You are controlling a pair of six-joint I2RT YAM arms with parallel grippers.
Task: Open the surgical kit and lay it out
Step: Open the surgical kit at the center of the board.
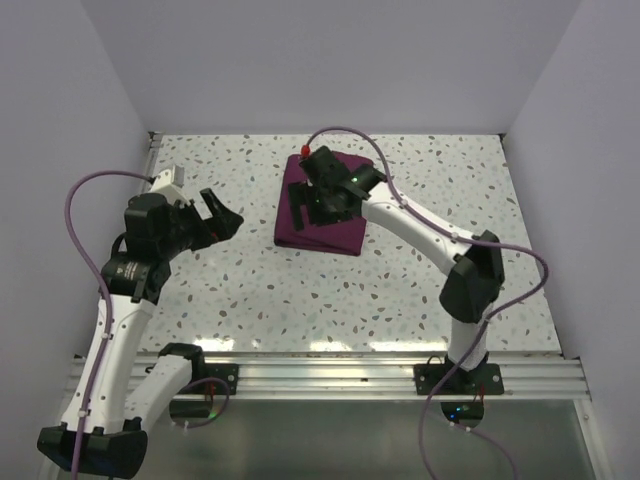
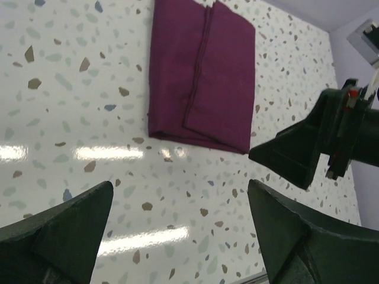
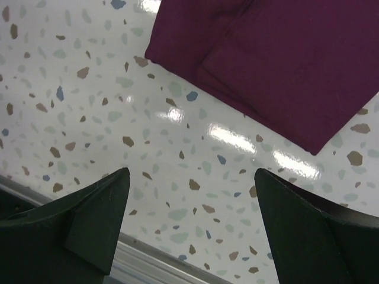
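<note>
The right gripper [image 1: 305, 212], fingers spread apart and empty, hovers above the folded maroon cloth wrap [image 1: 338, 238], which lies far-centre on the surface [image 1: 300, 300], long axis running away from the arms; the left gripper [image 1: 222, 215], also spread and empty, hangs well to its left

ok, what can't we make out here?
- What's inside the wrap: folded shut in every view.
- Its middle, top view: the right gripper covers it.
- Its far edge, both wrist views: cut off by the frame.
- Red bit at its far end, top view: too small to name.
</note>
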